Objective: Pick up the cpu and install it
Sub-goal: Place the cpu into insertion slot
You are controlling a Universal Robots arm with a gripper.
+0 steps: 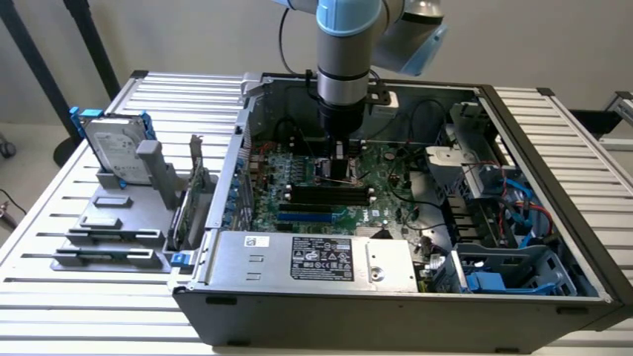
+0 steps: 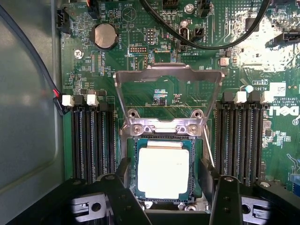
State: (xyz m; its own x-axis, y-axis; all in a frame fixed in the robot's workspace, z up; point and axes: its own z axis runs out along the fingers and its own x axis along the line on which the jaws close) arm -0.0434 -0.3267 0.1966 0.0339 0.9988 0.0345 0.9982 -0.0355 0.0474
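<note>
One small square chip, the cpu [image 2: 163, 171], lies flat and level in its socket on the motherboard [image 2: 140, 28], between two banks of memory slots [image 2: 91, 140]. In the exterior view this spot is the middle of the open computer case [image 1: 396, 311], far behind the power supply [image 1: 316, 259] and well right of the hard drive [image 1: 114, 144]. The socket's load plate [image 2: 168, 71] stands hinged open and is not closed over the chip.

The chip looks light, thin and stiff. Its dull metal lid is smooth, so a grip on that face would likely slip. The contacts beneath it and the socket's pins are probably the fragile parts, so tilting or sliding it sideways could do damage. The sound hold is on two opposite edges of the green rim, with the chip kept level.

The gripper [image 2: 164, 164] hangs straight down over the socket with its jaws spread wide. Its fingers [image 2: 123, 174] stand one on each side of the chip, and a strip of socket frame shows between each finger and the nearest edge. It pinches nothing and appears to be clear of the cpu.
</note>
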